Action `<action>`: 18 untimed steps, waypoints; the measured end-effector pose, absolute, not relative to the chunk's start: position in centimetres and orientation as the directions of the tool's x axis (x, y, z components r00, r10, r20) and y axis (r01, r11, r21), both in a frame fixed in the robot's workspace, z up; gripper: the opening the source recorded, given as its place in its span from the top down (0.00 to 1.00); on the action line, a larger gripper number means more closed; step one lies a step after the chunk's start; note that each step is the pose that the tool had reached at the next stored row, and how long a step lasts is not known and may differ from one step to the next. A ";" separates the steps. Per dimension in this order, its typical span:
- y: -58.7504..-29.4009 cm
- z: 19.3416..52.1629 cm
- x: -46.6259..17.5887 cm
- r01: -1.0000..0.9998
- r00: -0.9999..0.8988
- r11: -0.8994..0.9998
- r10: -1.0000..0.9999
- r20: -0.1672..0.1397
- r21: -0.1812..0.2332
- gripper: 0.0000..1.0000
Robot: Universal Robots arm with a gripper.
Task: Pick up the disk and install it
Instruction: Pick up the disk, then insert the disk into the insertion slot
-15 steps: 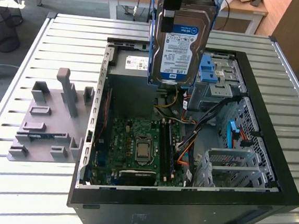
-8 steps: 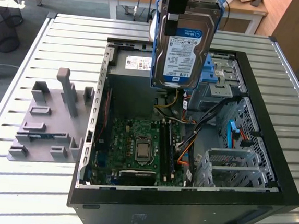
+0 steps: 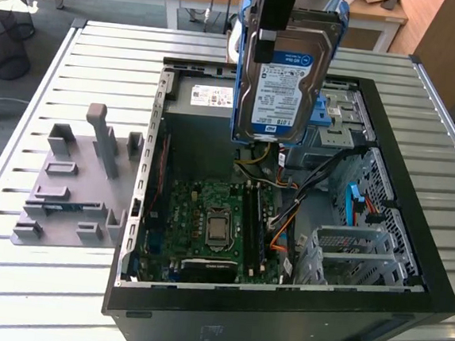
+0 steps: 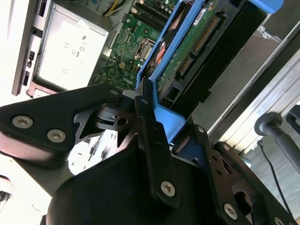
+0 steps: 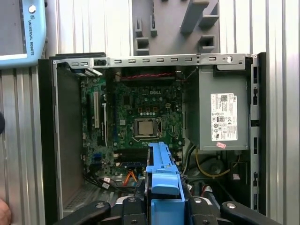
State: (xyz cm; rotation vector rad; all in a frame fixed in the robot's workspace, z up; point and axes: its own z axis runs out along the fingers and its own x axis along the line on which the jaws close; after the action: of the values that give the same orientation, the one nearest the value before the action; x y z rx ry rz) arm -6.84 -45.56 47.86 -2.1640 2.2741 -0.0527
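Note:
The disk [image 3: 287,80], a silver hard drive with a white-and-blue label and blue side rails, hangs upright above the open computer case [image 3: 413,235], over its back half. My gripper [image 3: 264,38] is shut on the disk's upper edge and holds it from above. In the second wrist view the black fingers [image 4: 152,140] clamp the blue rail [image 4: 164,122], and the disk's green circuit board [image 4: 187,51] faces the camera. In the first wrist view the blue rail [image 5: 161,171] sticks out of the gripper [image 5: 161,208] toward the case's inside.
Inside the case lie the motherboard [image 3: 215,221], the grey power-supply box [image 3: 210,97] and, at the exterior view's right, a grey metal bay with a blue latch [image 3: 336,116] and a drive cage [image 3: 348,253]. A grey fixture plate [image 3: 75,181] sits on the slatted table [image 3: 41,298].

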 end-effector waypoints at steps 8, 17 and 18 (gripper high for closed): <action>-45.6 47.9 -6.5 -0.998 -0.050 0.049 -0.999 0.022 -0.026 0.64; -45.7 47.9 -6.5 -0.998 -0.050 0.049 -0.999 0.022 -0.026 0.64; -45.8 47.9 -6.5 -0.998 -0.050 0.049 -0.999 0.022 -0.026 0.64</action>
State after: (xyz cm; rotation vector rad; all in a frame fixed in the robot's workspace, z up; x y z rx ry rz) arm -6.53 -45.79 47.86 -2.1642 2.2741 -0.0528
